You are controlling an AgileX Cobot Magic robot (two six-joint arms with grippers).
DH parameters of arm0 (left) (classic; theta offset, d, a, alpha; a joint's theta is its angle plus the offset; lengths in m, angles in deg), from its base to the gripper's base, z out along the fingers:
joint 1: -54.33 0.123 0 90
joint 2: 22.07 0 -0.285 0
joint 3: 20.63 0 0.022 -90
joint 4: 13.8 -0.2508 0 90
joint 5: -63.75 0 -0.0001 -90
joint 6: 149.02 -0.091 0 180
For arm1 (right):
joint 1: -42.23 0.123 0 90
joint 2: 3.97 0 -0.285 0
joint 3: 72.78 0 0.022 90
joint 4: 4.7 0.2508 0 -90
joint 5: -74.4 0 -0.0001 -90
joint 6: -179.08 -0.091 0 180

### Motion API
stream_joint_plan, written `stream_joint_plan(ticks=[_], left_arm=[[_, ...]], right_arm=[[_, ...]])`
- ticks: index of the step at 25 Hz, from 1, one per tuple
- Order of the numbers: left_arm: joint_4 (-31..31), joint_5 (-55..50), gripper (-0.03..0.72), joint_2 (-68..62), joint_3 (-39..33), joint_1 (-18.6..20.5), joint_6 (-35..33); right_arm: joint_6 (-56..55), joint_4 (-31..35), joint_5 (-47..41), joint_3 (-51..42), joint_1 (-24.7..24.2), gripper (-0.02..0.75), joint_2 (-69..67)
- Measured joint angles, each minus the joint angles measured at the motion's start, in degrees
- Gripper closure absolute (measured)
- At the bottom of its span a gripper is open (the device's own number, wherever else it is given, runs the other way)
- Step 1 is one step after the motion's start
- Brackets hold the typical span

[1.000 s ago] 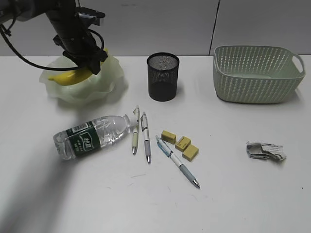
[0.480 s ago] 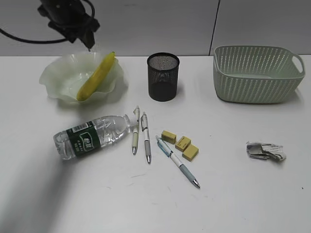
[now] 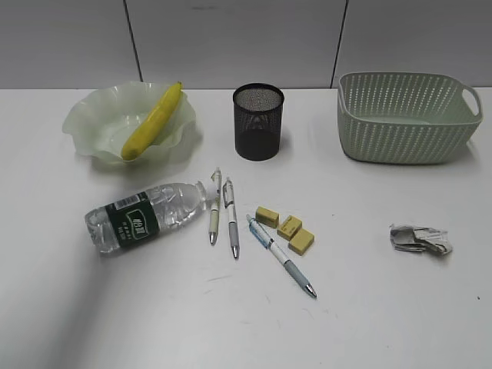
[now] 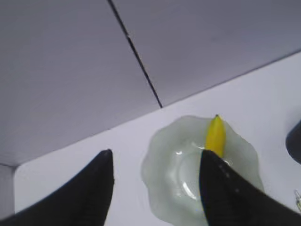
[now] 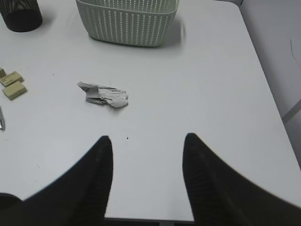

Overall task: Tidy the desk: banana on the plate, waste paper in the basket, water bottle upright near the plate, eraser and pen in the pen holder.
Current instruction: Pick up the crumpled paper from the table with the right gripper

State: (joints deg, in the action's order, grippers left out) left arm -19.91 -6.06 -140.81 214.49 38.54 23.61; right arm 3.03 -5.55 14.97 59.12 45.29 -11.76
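Note:
The yellow banana [image 3: 154, 121] [image 4: 215, 137] lies in the pale green plate [image 3: 96, 123] [image 4: 162, 174] at the desk's back left. High above the plate my left gripper [image 4: 156, 157] stands open and empty; neither gripper shows in the exterior view. The water bottle [image 3: 146, 216] lies on its side. Three pens [image 3: 231, 217] and three yellow erasers [image 3: 288, 228] lie in front of the black pen holder [image 3: 258, 121]. The waste paper [image 3: 419, 239] [image 5: 103, 94] rests right of them, in front of the basket [image 3: 407, 117] [image 5: 127, 21]. Above the desk's near right, my right gripper [image 5: 148, 141] stands open and empty.
The white desk [image 3: 369, 307] ends at a grey panelled wall behind. In the right wrist view the desk's right edge [image 5: 270, 94] runs near the basket and its front edge lies below the fingers.
My left gripper let go of the banana in the plate, lifted away and left the exterior view. The banana now lies slanted across the plate. The right arm has not moved.

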Motion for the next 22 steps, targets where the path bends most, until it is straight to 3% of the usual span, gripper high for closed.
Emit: stream_joint_plan(ticks=[6, 9, 16, 22], left_arm=[[-2.16, -0.01, 0.253, 11.74, -0.69, 0.0, 1.58], [-2.53, 0.04, 0.253, 17.94, -4.55, 0.0, 2.29], [-2.64, -0.05, 0.253, 36.5, -28.32, 0.0, 3.82], [-2.28, 0.0, 0.258, 53.91, -55.37, 0.0, 7.37]], right_arm=[[0.0, 0.0, 0.0, 0.0, 0.0, 0.344, 0.0], [0.0, 0.0, 0.0, 0.0, 0.0, 0.344, 0.0], [0.0, 0.0, 0.0, 0.0, 0.0, 0.344, 0.0], [0.0, 0.0, 0.0, 0.0, 0.0, 0.344, 0.0]])
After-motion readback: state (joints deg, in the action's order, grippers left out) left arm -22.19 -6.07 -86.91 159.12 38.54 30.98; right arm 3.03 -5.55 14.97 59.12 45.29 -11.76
